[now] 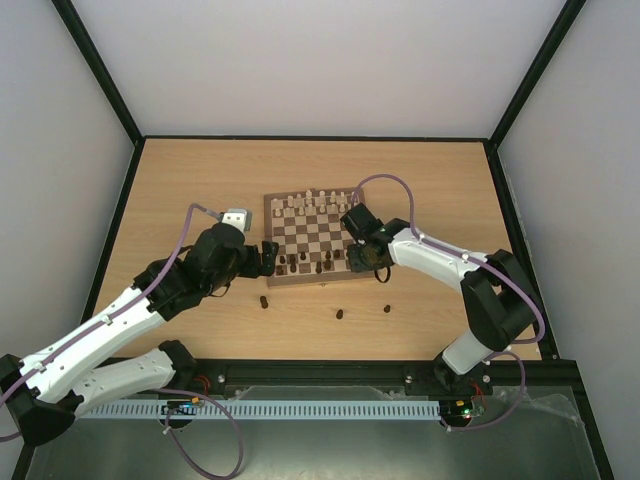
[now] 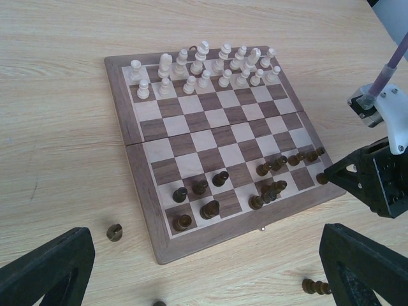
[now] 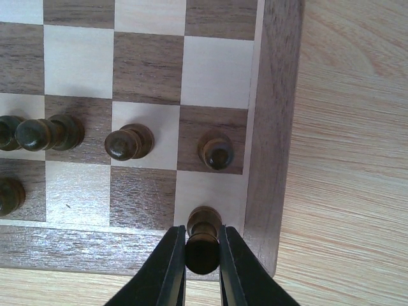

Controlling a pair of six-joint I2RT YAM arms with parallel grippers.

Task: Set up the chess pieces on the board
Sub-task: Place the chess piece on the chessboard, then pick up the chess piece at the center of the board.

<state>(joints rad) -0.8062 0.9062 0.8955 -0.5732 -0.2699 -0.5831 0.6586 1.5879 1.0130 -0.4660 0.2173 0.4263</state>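
My right gripper is shut on a dark chess piece, whose base is over the cream corner square at the near right of the board. I cannot tell whether that base touches the square. Other dark chess pieces stand in the board's two near rows, with a pawn just ahead of the held one. Three dark pieces lie loose on the table in front of the board. My left gripper is open and holds nothing, off the board's near left corner.
Pale cream pieces fill the board's two far rows. The right arm's wrist reaches over the board's near right corner. A black frame borders the wooden tabletop.
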